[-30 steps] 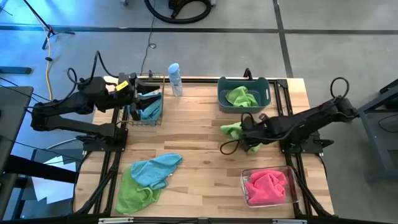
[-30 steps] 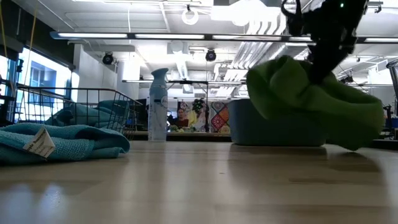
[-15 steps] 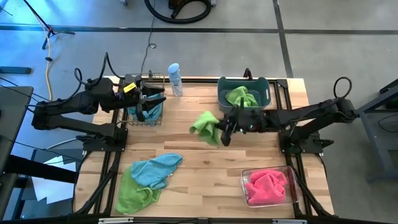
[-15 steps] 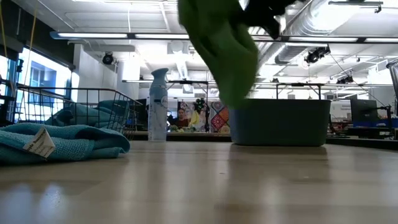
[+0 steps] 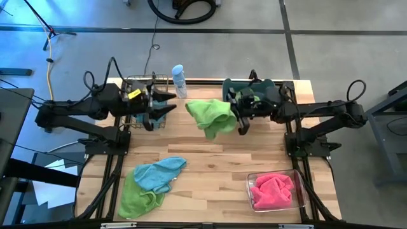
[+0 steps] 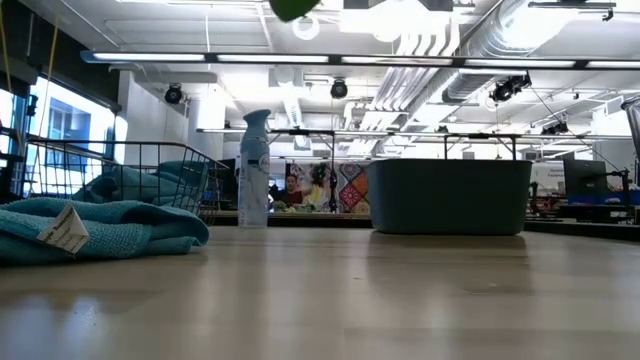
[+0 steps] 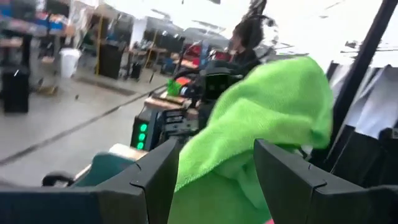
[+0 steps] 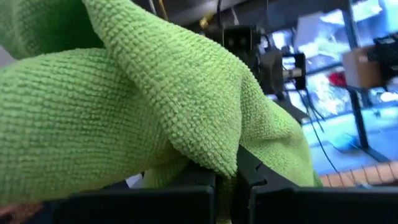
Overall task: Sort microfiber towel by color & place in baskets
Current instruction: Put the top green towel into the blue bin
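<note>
Overhead, you have three containers to check. At the lower right of the high view the clear bin holds a crumpled pink towel. At the top centre-right the slate-blue tub is mostly covered by the right arm, so you cannot tell its contents from here. At the upper left the black wire basket sits under the left arm, and its contents are only partly hidden from above. The low view helps you there: through the basket's wires at the left a blue cloth shows inside, while the tub appears only as a solid wall. The low view also catches just a scrap of green at its top edge.

Your right gripper is clenched on the lime green towel, which hangs spread in the air left of the tub, between the two arms. The right wrist view shows the cloth pinched between the closed fingers. Your left gripper hovers over the wire basket, fingers apart and holding nothing. Another blue towel lies on a green one at the lower left. The spray bottle stands just right of the basket.
</note>
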